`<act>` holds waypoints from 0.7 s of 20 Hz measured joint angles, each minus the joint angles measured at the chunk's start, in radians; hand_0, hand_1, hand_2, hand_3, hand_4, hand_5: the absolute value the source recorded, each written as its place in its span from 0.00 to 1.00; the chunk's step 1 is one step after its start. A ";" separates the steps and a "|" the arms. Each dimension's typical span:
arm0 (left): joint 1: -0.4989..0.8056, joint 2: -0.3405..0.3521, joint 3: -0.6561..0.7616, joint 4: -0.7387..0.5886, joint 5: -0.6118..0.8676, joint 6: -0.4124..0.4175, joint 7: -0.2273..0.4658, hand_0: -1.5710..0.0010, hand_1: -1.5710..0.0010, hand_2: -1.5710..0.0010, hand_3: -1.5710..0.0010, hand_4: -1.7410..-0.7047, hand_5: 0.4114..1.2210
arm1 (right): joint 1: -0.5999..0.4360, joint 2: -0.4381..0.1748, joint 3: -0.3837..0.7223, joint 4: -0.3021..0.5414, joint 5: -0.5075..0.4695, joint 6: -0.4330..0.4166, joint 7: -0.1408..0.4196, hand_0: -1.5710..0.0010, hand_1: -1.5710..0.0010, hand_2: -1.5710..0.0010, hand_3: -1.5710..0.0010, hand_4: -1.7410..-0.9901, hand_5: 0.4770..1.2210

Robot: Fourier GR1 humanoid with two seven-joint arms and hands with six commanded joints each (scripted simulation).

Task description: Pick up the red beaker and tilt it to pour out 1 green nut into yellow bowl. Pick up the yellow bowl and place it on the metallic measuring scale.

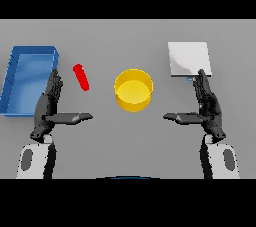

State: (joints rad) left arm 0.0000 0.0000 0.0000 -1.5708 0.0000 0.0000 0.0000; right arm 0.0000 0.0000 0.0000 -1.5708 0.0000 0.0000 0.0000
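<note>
**Ana:** Grey tabletop (pixel 128 141) fills everything, and nearest to us are the robot's two dark hands. The left hand (pixel 50 103) is on the left side, fingers straight and pointing away from us, thumb stuck out sideways toward the middle. It holds nothing. The right hand (pixel 206 105) mirrors it on the right side, just as flat and just as empty.

**Ben:** So nothing has been lifted?

**Ana:** Nothing. I'd say the first step, picking up the beaker, hasn't begun.

**Ben:** Where is the beaker?

**Ana:** The red beaker (pixel 81 77) is a little farther back, just beside the left hand's fingertips on their inner side, not touching them. It shows as a slim, slanted red shape; I cannot tell whether it is standing or lying, and I can't see any green nut in it.

**Ben:** And the bowl?

**Ana:** The yellow bowl (pixel 133 89) sits in the middle, between the two hands and apart from both, open side up and looking empty. Farther back on the right, just beyond the right hand's fingertips, is the metallic measuring scale (pixel 189 58), a pale square plate. At far left is a blue tray (pixel 15 83).

**Ben:** What comes next, you reckon?

**Ana:** Probably the left hand shifts inward to the beaker and curls its fingers round it before carrying it over the bowl. Tipping out only one nut will want a slow tilt.
</note>
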 measured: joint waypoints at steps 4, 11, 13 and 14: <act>0.023 0.006 -0.001 -0.016 0.006 -0.007 -0.011 1.00 1.00 1.00 1.00 0.58 0.31 | 0.013 0.016 0.018 -0.011 0.013 -0.008 -0.006 1.00 1.00 1.00 1.00 0.89 0.14; 0.173 0.079 -0.120 -0.229 -0.129 -0.034 -0.014 1.00 1.00 1.00 1.00 0.58 0.30 | 0.115 -0.046 0.153 -0.130 0.307 -0.089 -0.117 1.00 1.00 1.00 1.00 0.88 0.15; 0.168 0.084 -0.125 -0.236 -0.128 -0.040 0.055 1.00 1.00 1.00 1.00 0.58 0.30 | 0.115 -0.043 0.158 -0.150 0.298 -0.077 -0.104 1.00 1.00 1.00 1.00 0.83 0.16; 0.167 0.084 -0.128 -0.229 -0.130 -0.044 0.056 1.00 1.00 1.00 1.00 0.58 0.29 | 0.120 -0.042 0.163 -0.152 0.299 -0.072 -0.094 1.00 1.00 1.00 1.00 0.81 0.17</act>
State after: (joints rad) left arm 0.1668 0.0842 -0.1280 -1.7995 -0.1304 -0.0441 0.0565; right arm 0.1196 -0.0423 0.1631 -1.7225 0.2990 -0.0718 -0.0941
